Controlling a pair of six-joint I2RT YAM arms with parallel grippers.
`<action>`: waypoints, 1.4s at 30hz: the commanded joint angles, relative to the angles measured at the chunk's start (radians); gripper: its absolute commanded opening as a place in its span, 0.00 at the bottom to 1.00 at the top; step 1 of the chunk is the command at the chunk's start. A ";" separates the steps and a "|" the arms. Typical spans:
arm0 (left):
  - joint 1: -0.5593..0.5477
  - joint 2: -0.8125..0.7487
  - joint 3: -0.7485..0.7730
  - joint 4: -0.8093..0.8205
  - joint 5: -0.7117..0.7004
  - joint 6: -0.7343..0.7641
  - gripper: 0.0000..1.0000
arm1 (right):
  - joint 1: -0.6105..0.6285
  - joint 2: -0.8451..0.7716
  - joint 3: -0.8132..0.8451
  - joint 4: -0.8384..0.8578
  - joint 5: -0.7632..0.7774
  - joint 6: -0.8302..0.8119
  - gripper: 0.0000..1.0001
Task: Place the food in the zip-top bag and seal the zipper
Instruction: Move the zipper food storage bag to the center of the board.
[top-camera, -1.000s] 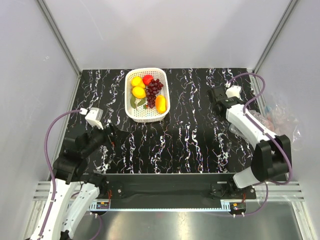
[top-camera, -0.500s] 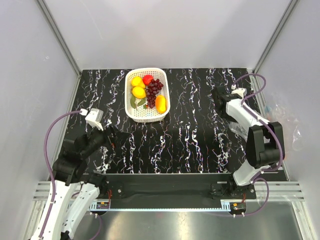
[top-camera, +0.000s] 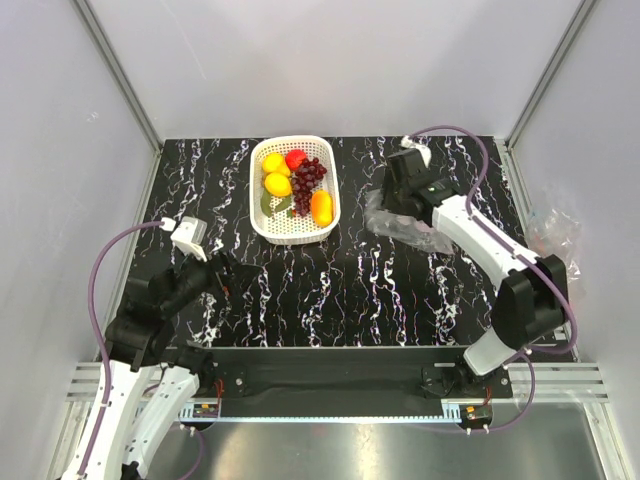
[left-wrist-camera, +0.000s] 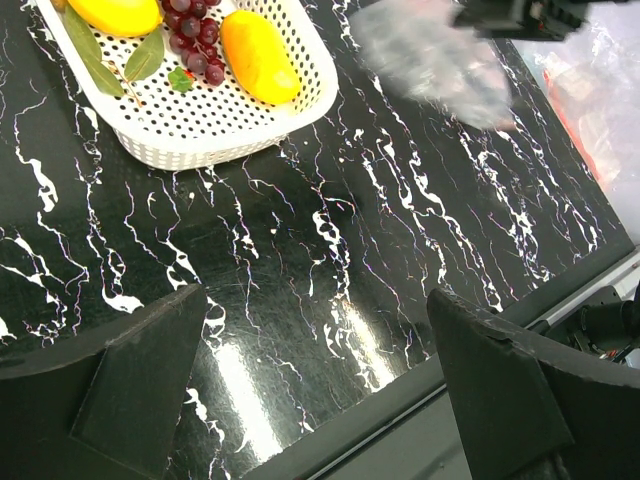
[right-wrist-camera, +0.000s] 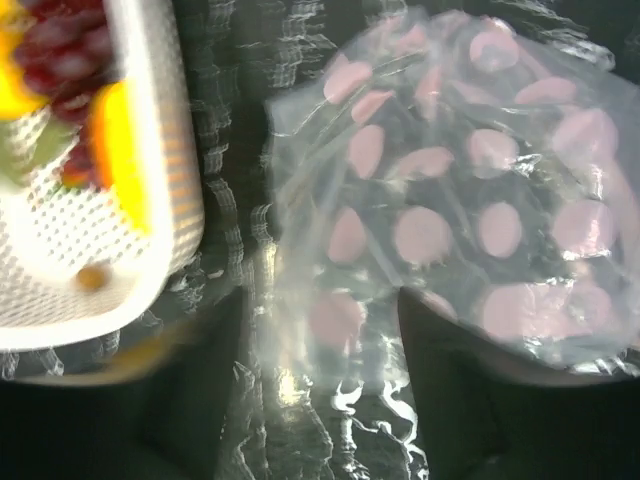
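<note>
The food (top-camera: 295, 185) fills the white lattice basket (top-camera: 256, 200) at back centre: yellow lemons, a red apple, a dark grape bunch and an orange piece (left-wrist-camera: 258, 55). The zip-top bag (top-camera: 405, 228), clear with pink dots, lies crumpled right of the basket, under my right gripper (top-camera: 398, 205). In the right wrist view, blurred, the bag (right-wrist-camera: 450, 180) spreads ahead and runs down between the fingers of my right gripper (right-wrist-camera: 320, 300), which stand apart. I cannot pick out the zipper. My left gripper (left-wrist-camera: 318, 300) is open and empty above bare table at front left (top-camera: 228, 272).
More crinkly clear plastic (top-camera: 555, 230) with a red strip (left-wrist-camera: 568, 110) lies past the table's right edge. The basket (right-wrist-camera: 160, 200) is just left of the bag. Grey walls close in the table. A metal rail runs along the near edge (left-wrist-camera: 420, 400).
My right arm has swung from the right side to the table's middle, and the bag has come with it to beside the basket. The left arm has stayed still.
</note>
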 joint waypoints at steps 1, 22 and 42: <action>0.002 0.004 0.002 0.053 0.012 0.012 0.99 | 0.008 0.010 0.067 0.140 -0.277 -0.048 0.75; 0.002 0.075 -0.007 0.062 0.037 0.006 0.99 | -0.340 -0.125 -0.170 0.168 -0.429 -0.015 0.70; -0.404 0.383 0.154 0.147 -0.219 -0.164 0.99 | -0.482 0.085 -0.368 0.472 -0.625 0.041 0.64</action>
